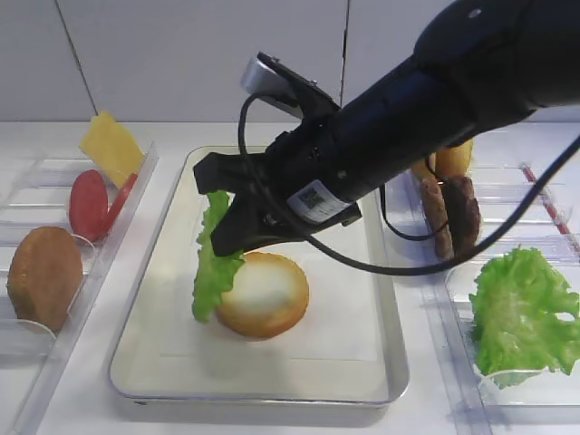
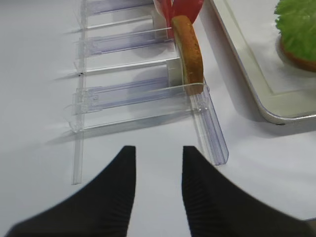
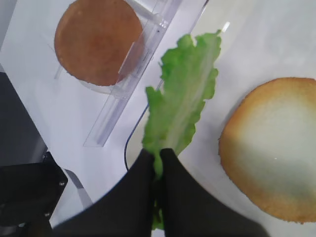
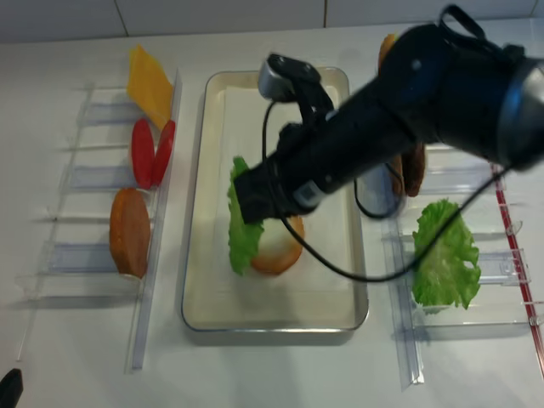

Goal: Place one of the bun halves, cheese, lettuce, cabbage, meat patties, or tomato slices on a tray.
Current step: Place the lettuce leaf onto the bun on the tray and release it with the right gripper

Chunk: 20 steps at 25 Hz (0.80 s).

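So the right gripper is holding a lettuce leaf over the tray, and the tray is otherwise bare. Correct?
Not quite. The right gripper does hold the lettuce over the tray, but the tray is not bare: a bun half lies on it, pale cut face up, as both exterior high views show.

Beside my work area, clear plastic bins [image 1: 54, 299] line the white counter [image 4: 76, 357] at nine o'clock and three o'clock, a big lumpy green leaf [image 1: 521, 313] propped in the three o'clock row.
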Motion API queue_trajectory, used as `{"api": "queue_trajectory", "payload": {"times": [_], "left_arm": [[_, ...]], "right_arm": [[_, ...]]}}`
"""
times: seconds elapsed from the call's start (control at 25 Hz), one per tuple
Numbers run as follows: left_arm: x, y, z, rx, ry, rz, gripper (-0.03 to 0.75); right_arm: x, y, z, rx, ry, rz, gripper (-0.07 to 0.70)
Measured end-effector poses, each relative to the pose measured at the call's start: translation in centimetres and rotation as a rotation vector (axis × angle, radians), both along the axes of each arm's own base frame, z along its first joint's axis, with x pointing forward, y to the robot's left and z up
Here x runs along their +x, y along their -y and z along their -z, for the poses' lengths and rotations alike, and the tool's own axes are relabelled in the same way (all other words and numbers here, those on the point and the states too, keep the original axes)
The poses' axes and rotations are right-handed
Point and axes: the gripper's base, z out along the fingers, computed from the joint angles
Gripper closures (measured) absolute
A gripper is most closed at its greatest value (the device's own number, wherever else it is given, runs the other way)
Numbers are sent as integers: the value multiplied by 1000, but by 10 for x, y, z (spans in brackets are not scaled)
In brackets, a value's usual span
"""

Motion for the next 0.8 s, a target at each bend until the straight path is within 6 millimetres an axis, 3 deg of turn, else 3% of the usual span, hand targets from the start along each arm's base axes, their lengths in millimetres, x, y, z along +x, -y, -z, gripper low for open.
{"api": "queue_trajectory", "payload": {"times": [0.32, 0.8], "left_arm": [[0, 0, 0, 0, 0, 0, 501], [0, 0, 0, 1, 0, -1, 501]], "right_arm": [[12, -5, 33, -91, -43, -28, 586], [24, 16, 41, -216, -36, 24, 586]]}}
